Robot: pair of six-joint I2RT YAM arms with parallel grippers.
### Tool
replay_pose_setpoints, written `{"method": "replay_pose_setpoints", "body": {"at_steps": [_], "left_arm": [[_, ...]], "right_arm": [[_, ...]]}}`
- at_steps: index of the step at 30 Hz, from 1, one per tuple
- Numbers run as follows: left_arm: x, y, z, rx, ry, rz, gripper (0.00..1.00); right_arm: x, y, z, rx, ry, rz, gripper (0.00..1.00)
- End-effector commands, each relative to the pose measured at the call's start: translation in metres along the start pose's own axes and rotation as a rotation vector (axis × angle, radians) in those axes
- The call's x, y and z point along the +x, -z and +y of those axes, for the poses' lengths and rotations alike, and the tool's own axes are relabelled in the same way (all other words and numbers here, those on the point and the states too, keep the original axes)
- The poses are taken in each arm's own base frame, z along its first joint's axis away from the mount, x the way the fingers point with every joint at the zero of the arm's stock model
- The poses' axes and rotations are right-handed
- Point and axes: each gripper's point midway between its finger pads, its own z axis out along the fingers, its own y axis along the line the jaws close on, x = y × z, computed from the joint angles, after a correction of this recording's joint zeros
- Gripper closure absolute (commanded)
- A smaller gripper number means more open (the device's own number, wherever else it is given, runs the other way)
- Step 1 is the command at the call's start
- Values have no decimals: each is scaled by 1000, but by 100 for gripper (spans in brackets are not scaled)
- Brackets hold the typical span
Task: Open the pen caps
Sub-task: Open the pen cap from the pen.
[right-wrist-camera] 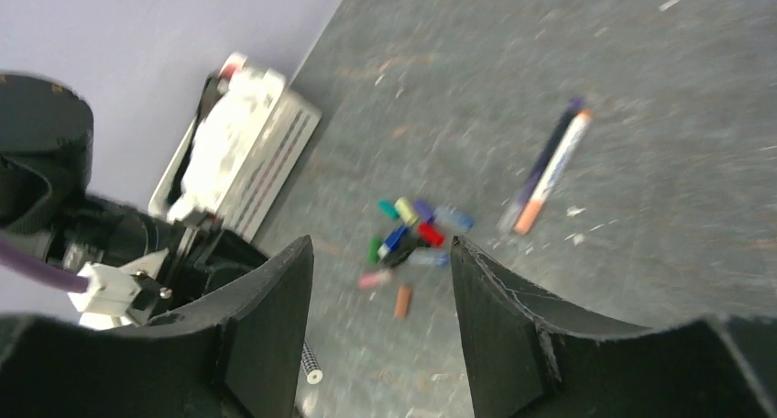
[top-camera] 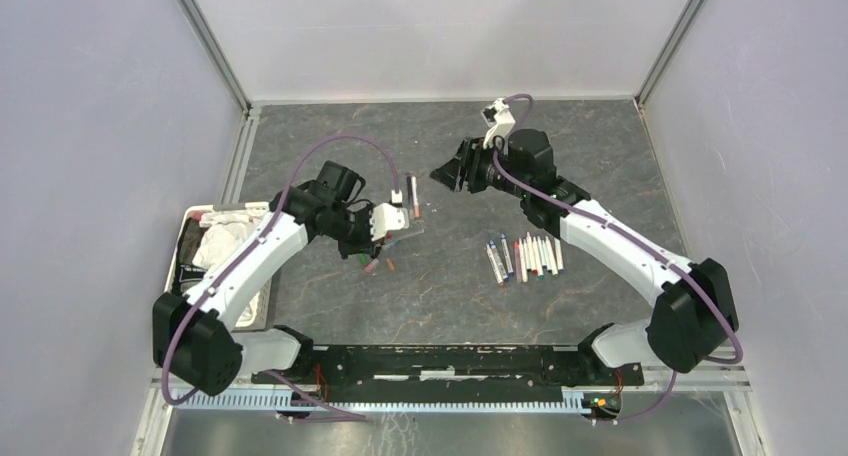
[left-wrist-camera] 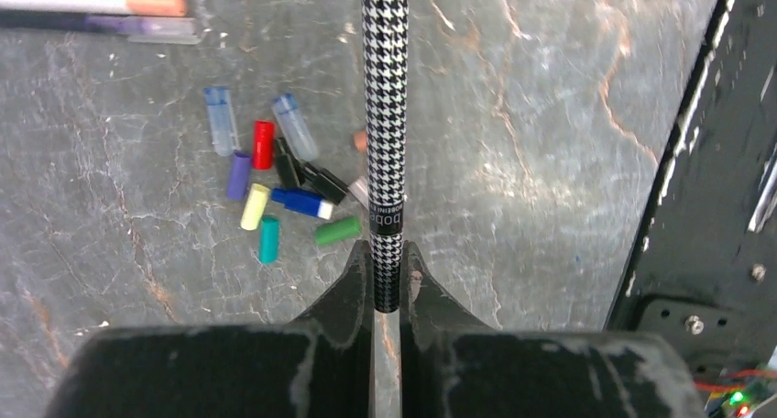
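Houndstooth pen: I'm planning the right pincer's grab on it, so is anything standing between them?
Nothing visible does. The left pincer is shut on the houndstooth pen, whose end shows low between the fingers of the open right pincer. The loose caps lie on the table below.

The houndstooth pen (left-wrist-camera: 385,115) ran off the top edge; right wrist view was smeary, pen caps (right-wrist-camera: 408,235) just blobs.
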Motion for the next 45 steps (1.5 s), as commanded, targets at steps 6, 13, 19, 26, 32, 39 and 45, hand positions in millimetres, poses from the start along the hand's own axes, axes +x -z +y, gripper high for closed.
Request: {"method": "replay_pose_setpoints", "body": {"at_steps": [6,13,19,26,32,39,45], "left_arm": [[-1,2,-29,22,-276,59,98],[3,-4,-32,33,-315,119,98],[-2,-5,-29,15,-364,154,98],[-8,-9,-32,25,-378,159,98],[-9,-7,-33,22,-390,152,98],[-17,-6,-29,2,-403,126,97],[-31,-2,-31,2,-383,71,56]], "right_arm": [[93,1,33,-365,-142,420,38],[112,2,65,-519,-164,530,38],[160,5,77,-540,-136,709,39],[189,5,84,-553,-127,779,46],[195,5,85,-566,-140,782,61],[201,1,80,-541,-164,763,74],[203,7,74,-537,-126,751,100]]}}
